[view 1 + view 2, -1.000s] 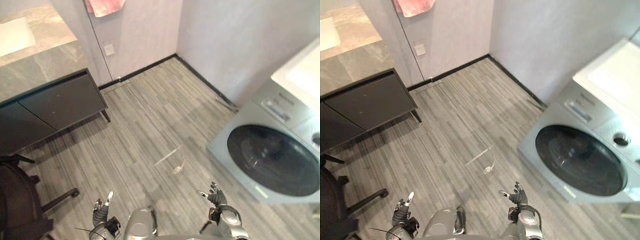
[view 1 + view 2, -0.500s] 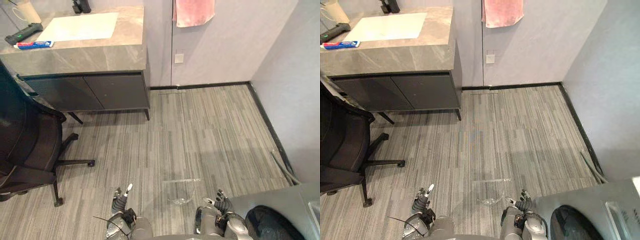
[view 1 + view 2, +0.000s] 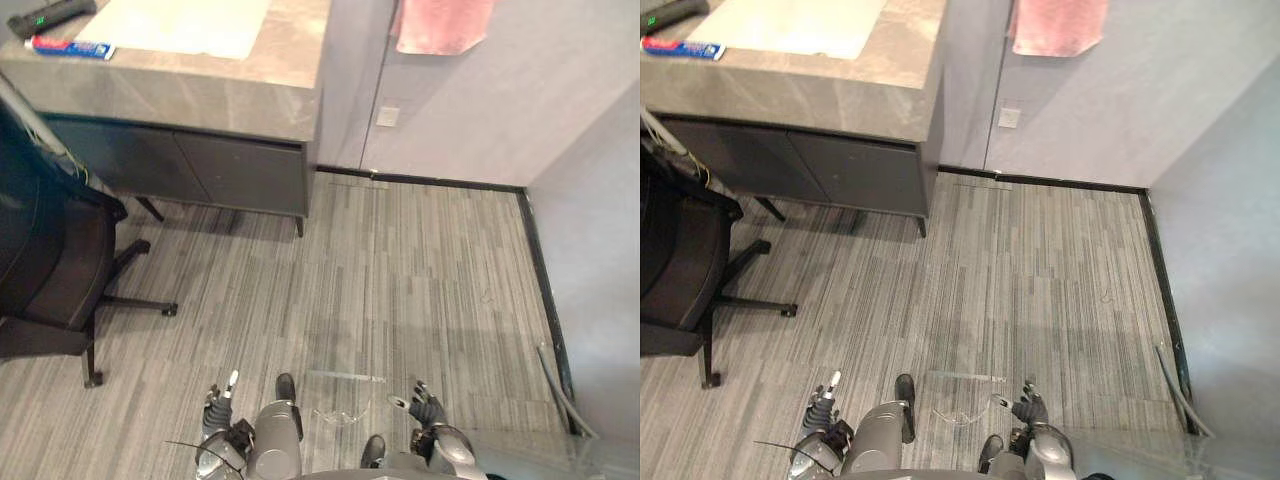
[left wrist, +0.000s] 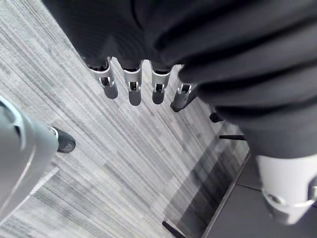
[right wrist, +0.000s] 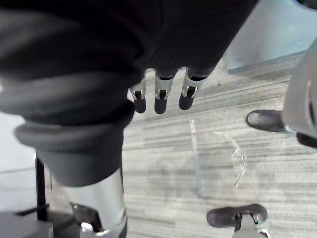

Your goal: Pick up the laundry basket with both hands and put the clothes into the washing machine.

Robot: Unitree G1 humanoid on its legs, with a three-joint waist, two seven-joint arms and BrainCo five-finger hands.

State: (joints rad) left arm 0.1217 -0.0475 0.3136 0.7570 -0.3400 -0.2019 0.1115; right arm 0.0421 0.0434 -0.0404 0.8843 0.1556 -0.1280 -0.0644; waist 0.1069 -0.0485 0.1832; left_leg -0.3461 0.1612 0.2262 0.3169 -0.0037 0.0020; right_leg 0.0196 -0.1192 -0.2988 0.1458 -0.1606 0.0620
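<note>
We note grey striped floor [image 3: 420,260]; clear thin-rimmed basket [image 3: 345,376] near, between left hand [image 3: 214,408] and right hand [image 3: 425,408], both straight-fingered, empty.

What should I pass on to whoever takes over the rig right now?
Left hand: open, empty, held low. Right hand: open, empty, held low next to the washing machine corner at the robot's right. Done: nothing yet; neither hand holds basket or clothes. Left: locate the laundry basket, lift it with both hands, load the clothes into the machine. Ahead are the sink counter and an office chair.
</note>
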